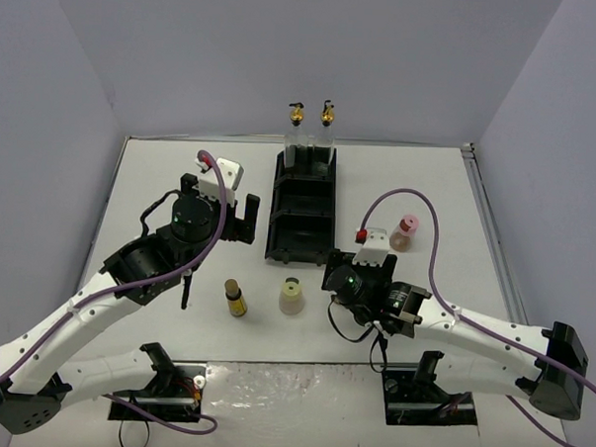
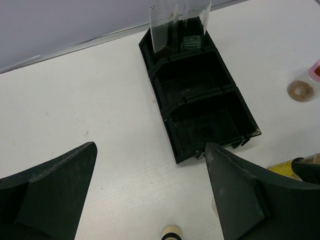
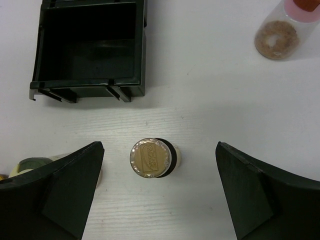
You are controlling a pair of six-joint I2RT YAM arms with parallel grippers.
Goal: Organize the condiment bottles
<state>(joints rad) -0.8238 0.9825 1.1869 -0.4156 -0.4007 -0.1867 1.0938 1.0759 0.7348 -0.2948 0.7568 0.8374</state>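
We count two tall clear bottles (image 2: 164,30) in the tray (image 2: 192,97) compartment farthest ahead of the left gripper (image 2: 150,147) — spread, empty. Four wait outside; right gripper (image 3: 160,147) spread astride a short bottle (image 3: 151,159), not touching.

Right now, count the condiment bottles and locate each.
6. Two tall bottles in the tray's far compartment; a pink-capped one right of the tray; an amber one and a cream one before its near end; a sixth between the right end effector's fingers, hidden from above.
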